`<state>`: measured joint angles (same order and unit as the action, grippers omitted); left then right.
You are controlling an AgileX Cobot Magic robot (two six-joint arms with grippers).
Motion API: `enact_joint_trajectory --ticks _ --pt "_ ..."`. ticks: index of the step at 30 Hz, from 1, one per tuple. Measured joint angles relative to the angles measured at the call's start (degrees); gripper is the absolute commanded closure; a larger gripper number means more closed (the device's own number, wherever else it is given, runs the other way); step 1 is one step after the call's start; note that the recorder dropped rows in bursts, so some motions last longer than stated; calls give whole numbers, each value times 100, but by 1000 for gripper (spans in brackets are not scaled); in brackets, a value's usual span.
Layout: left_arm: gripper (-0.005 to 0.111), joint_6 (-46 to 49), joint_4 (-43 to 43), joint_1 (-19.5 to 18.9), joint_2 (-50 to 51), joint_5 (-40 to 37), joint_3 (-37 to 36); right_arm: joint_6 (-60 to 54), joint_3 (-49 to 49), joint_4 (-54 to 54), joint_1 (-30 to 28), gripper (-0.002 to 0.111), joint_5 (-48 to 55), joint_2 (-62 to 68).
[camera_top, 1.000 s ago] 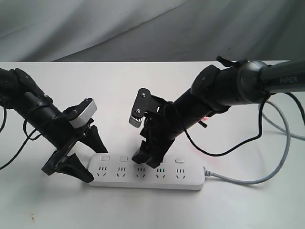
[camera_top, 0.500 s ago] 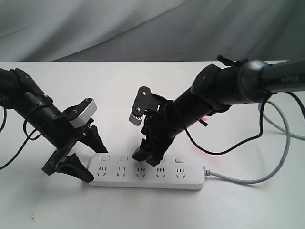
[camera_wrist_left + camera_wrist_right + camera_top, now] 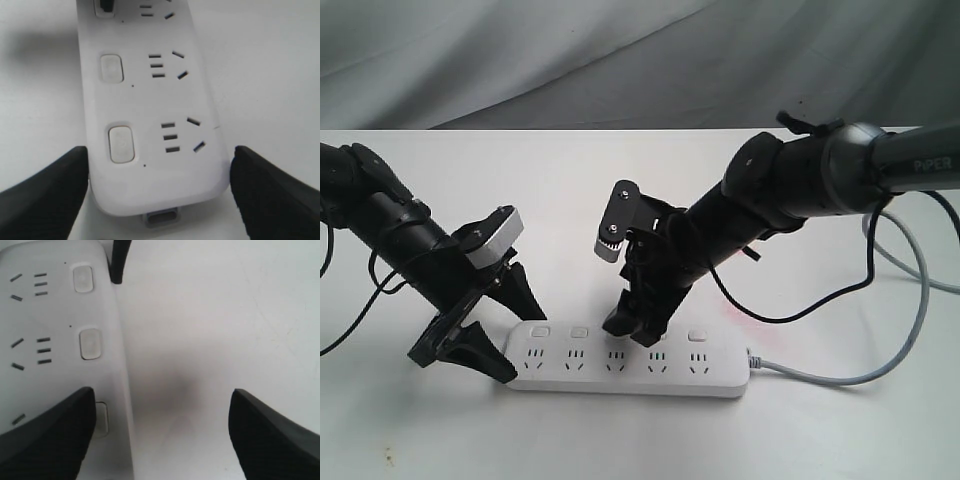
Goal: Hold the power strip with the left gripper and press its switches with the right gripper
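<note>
- The power strip (image 3: 630,362) lies flat near the front of the white table (image 3: 650,440). Its sockets face up, and its grey cord (image 3: 840,378) leaves the right end. It has not shifted over the last second.
- The left gripper (image 3: 523,346) is where it was, straddling the strip's left end. In the left wrist view its gripper (image 3: 160,150) has one black finger (image 3: 45,197) on each long edge. The fingers are closed in on the strip's width and seem to touch both sides.
- Along the strip's far edge run the switches (image 3: 579,331). The two at the left and the one at the right (image 3: 697,336) are uncovered, while the middle ones are largely hidden behind the right gripper.
- The right gripper (image 3: 638,328) points down over the middle of the strip. It now sits slightly higher and further back than a second ago. Whether it touches a button cannot be told.
- In the right wrist view its gripper (image 3: 161,392) is spread wide. One finger (image 3: 45,437) is over the strip's button edge, partly covering a switch (image 3: 101,417), and the other is over bare table.
- Further back, the right arm (image 3: 800,185) slants in from the right.
- A grey cloth (image 3: 620,60) hangs behind the table.
</note>
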<state>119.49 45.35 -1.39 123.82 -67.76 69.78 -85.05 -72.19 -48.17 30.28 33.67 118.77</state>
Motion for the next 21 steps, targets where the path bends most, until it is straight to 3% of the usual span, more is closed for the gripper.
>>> enact_joint_trajectory --ticks 21 --pt "46 0 12 0 0 0 0 279 -2 122 0 40 -5 -11"
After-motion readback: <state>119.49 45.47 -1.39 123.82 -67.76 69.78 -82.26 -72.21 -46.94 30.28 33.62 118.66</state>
